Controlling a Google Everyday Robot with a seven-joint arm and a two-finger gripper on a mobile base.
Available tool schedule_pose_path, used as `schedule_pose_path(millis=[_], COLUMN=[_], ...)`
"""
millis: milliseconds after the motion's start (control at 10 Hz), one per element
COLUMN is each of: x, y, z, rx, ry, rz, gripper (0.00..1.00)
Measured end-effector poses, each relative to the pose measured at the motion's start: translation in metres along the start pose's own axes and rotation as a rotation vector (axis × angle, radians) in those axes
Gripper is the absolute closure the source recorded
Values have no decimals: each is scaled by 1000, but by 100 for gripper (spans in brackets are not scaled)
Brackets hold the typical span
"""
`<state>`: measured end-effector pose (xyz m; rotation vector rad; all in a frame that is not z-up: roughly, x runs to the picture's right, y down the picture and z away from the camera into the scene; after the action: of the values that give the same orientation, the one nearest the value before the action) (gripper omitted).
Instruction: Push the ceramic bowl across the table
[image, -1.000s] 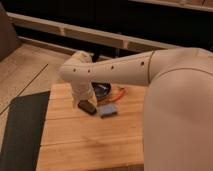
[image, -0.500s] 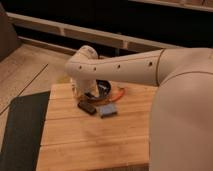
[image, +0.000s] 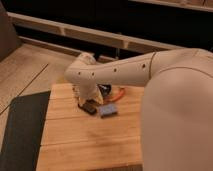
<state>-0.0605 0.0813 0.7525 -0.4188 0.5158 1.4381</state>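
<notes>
The ceramic bowl (image: 106, 90) is dark and glossy. It sits near the far edge of the wooden table (image: 85, 142), and my white arm hides most of it. My gripper (image: 93, 100) hangs below the bent wrist, just left of the bowl and above a flat black bar (image: 89, 107). I cannot tell whether the gripper touches the bowl.
A blue rectangular pad (image: 107, 110) lies just right of the black bar. An orange object (image: 118, 95) lies right of the bowl. A dark grey floor mat (image: 22, 130) lies left of the table. My large white arm (image: 175, 100) covers the table's right side.
My wrist has shifted slightly right and dropped lower over the black bar. The bowl shows less behind the arm than before.
</notes>
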Motion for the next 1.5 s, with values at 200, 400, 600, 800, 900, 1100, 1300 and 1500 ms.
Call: schedule_pose_path(millis=[200,400,600,800,900,1100,1300,1500], x=[-2,-18,-34,-41,-41,-40,-38,-32], y=[-7,0,0,-10,-7,-4,-9,-19], z=[27,49,64,72,71,69,67,80], rx=[25,-25,-89,-116,-118,-117,-82,-13], ry=[44,47,37,44,44,39,26,50], rz=[27,31,39,56,53,44,28,33], gripper=[35,35,35,35,35,35,35,35])
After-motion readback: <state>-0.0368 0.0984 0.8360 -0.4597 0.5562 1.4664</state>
